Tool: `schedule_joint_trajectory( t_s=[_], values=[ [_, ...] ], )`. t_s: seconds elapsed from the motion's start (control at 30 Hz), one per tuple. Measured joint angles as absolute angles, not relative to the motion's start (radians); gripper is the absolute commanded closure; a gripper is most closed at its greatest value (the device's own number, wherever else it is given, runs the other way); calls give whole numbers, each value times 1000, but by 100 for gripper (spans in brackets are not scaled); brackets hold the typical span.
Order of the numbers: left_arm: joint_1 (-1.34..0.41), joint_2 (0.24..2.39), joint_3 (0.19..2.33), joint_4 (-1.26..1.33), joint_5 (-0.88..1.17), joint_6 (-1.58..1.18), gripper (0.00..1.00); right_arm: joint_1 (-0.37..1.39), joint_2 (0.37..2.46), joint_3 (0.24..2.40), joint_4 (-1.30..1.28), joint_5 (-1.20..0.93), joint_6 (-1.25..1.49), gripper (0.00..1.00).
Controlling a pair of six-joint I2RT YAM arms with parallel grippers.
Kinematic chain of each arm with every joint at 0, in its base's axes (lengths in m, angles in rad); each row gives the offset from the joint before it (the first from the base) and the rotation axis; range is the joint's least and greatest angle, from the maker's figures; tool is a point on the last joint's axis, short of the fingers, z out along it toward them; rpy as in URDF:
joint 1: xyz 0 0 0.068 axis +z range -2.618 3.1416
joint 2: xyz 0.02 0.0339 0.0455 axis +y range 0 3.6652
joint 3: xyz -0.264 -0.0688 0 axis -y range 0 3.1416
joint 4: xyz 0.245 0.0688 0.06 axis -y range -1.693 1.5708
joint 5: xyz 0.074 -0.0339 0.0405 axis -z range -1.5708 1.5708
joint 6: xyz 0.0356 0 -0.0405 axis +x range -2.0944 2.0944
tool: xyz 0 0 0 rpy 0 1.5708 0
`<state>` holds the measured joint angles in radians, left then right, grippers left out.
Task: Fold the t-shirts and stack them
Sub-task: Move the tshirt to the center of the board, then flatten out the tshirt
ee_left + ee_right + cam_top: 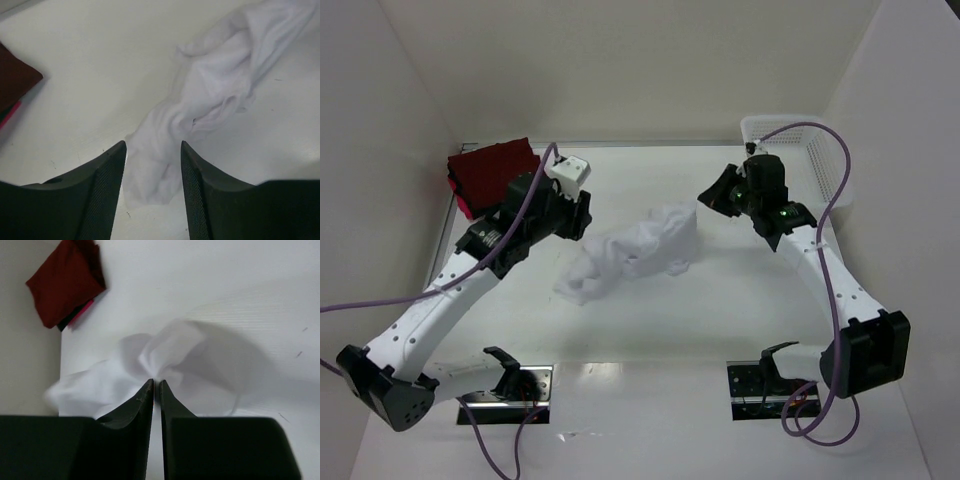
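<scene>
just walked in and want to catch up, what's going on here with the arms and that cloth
Two robot arms are working on a white t-shirt, which lies crumpled mid-table, not yet folded. The left gripper is open over the shirt's near-left end; the right gripper hovers by its other end, fingers barely parted, still holding it up. Folded dark red shirts sit in the far left corner.

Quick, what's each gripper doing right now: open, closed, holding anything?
Left gripper: open; an end of the white t-shirt shows in the gap, not gripped.
Right gripper: barely open, only a thin slit, the shirt's other end still held.
</scene>
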<state>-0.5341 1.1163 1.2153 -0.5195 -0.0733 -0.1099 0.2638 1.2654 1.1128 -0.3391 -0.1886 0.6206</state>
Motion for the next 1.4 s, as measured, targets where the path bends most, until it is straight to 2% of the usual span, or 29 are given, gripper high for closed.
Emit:
schedule_joint_trajectory(
  t_s=[0.07,0.1,0.13,0.17,0.23,0.33,0.37,0.6,0.73,0.97,1.2,1.4],
  values=[
    [-533,1158,1212,-505,-70,-112,65,261,1267,1112,-326,-168,614,79],
    [-533,1189,1210,-496,-66,-114,79,261,1267,1112,-315,-160,609,79],
    [-533,1207,1208,-491,-64,-117,83,261,1268,1112,-306,-153,606,78],
    [-533,1236,1206,-486,-61,-130,83,260,1271,1112,-296,-147,602,74],
    [-533,1292,1204,-479,-56,-135,75,256,1279,1112,-282,-140,597,54],
    [-533,1381,1204,-461,-40,-142,48,255,1318,1110,-264,-130,583,45],
    [-533,1401,1204,-460,-37,-143,44,254,1331,1106,-264,-127,579,43],
    [-533,1477,1176,-449,-6,-209,43,255,1345,1051,-258,-153,572,43],
    [-533,1485,1116,-429,4,-246,35,265,1344,973,-247,-174,574,43],
    [-531,1628,1104,-409,8,-270,36,286,1340,922,-253,-188,583,41],
    [-509,1706,1116,-401,59,-279,72,286,1332,922,-247,-186,584,40],
    [-493,1731,1128,-391,116,-290,83,286,1332,922,-247,-180,584,40]
  ],
)
